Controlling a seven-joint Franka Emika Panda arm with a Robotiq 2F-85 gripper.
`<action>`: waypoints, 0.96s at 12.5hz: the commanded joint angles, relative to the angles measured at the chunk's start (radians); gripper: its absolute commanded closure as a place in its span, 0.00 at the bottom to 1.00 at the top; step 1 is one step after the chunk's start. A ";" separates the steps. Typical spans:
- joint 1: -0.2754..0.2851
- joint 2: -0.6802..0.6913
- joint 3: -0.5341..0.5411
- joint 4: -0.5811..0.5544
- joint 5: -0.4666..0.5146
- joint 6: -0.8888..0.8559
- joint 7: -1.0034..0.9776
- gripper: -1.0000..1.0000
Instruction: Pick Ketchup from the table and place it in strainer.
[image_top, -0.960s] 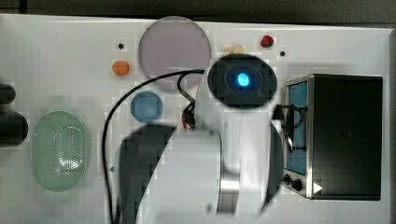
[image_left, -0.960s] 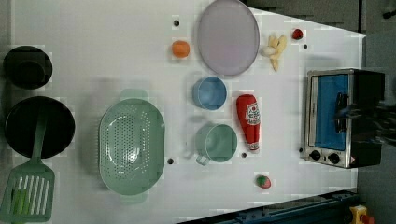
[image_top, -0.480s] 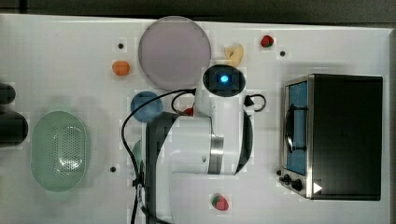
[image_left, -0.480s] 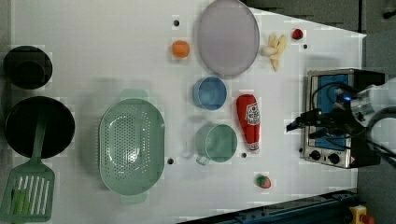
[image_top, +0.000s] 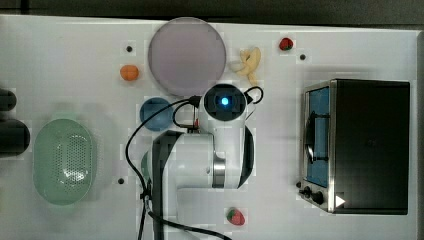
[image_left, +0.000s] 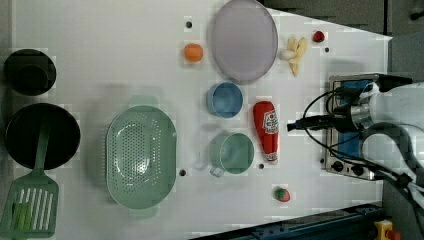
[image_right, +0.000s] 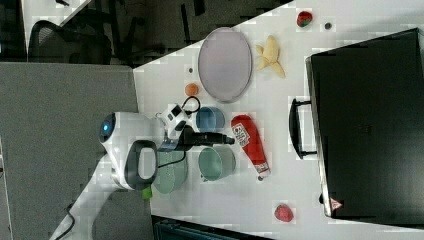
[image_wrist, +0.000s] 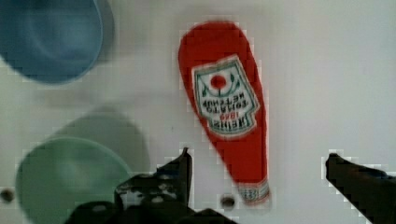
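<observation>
The Ketchup (image_left: 266, 131) is a slim red bottle with a whitish label, lying flat on the white table between the blue bowl and the toaster oven. It also appears in the right view (image_right: 250, 142) and the wrist view (image_wrist: 226, 112). My gripper (image_left: 290, 127) hovers above it, open, and the wrist view has the bottle's neck lying between the two dark fingers (image_wrist: 184, 161) of the gripper (image_wrist: 259, 159). The pale green oval strainer (image_left: 141, 157) stands apart at the left view's left and holds nothing; it also lies at the top view's left (image_top: 64, 162).
A blue bowl (image_left: 225, 99) and a teal cup (image_left: 231, 152) sit close beside the bottle. A toaster oven (image_left: 350, 125) stands on its other side. A purple plate (image_left: 243, 39), an orange (image_left: 193, 52), a banana (image_left: 296, 48) and a strawberry (image_left: 282, 194) lie around.
The arm has dropped lower. In the left view the gripper has reached in from the right edge. Nothing on the table moved.
</observation>
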 joint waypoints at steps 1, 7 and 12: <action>-0.002 0.057 0.013 -0.045 -0.001 0.123 -0.074 0.00; 0.005 0.198 0.015 -0.064 -0.089 0.304 -0.076 0.00; 0.011 0.269 0.015 -0.065 -0.098 0.361 -0.077 0.04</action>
